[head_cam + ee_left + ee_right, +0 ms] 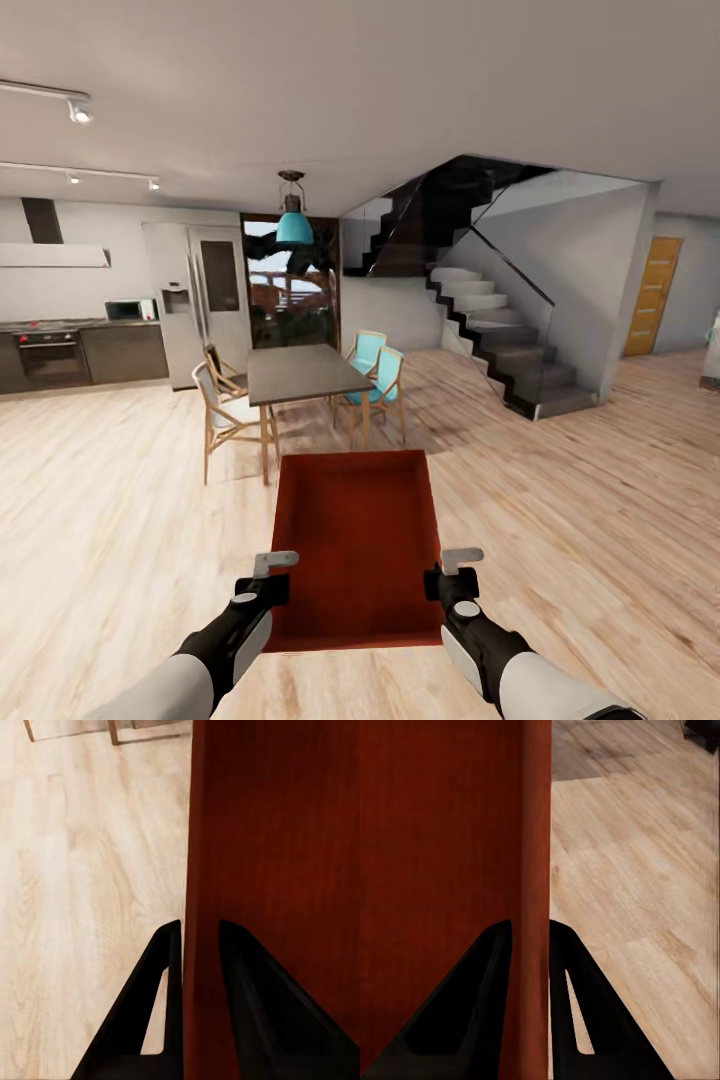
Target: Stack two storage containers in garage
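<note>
I carry one red-orange storage container level in front of me, above the light wood floor of the kitchen-dining area. My left gripper is shut on its left wall and my right gripper is shut on its right wall. In the left wrist view the black fingers straddle the thin red wall. The right wrist view shows the same pinch, fingers on either side of the wall. The garage and its concrete floor are out of view.
A dark dining table with wooden and teal chairs stands straight ahead. Behind it are a fridge and kitchen counter. A dark staircase rises at right, with an orange door beyond. Wood floor spreads right.
</note>
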Robot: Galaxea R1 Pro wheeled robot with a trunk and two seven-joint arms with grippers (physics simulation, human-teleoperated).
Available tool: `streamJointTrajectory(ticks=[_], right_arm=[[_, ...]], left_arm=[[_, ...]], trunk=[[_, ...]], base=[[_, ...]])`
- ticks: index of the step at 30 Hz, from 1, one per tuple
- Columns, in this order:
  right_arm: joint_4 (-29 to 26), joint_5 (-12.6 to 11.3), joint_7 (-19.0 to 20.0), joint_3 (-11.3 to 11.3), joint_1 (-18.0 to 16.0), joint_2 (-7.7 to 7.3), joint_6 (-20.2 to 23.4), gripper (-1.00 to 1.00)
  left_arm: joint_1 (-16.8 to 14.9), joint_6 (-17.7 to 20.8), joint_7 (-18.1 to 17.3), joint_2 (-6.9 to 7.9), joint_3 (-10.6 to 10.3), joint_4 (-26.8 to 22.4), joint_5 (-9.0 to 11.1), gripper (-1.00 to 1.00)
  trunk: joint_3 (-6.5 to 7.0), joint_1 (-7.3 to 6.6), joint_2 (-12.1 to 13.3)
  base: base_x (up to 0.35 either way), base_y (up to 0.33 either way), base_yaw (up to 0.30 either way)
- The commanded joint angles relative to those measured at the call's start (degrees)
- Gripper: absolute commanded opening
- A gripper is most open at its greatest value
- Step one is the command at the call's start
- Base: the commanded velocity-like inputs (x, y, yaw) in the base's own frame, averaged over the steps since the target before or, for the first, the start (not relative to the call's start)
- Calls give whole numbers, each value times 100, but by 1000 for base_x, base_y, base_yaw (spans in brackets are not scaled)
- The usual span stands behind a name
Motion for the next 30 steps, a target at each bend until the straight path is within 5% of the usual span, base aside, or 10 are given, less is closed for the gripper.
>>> streamJointTrajectory(ticks=[1,30], right_arm=[[22,-455,-153,-238,-8,4,-41,-100],[22,-463,-153,-247,-10,-14,-32,-100]], left_arm=[[-2,-9,221,3,104,-34,-79,-100],[-2,-9,221,14,104,-32,-78,-100]], trunk=[[-8,2,-6],[-8,2,-6]], base=[[156,0,-285],[244,0,-284]])
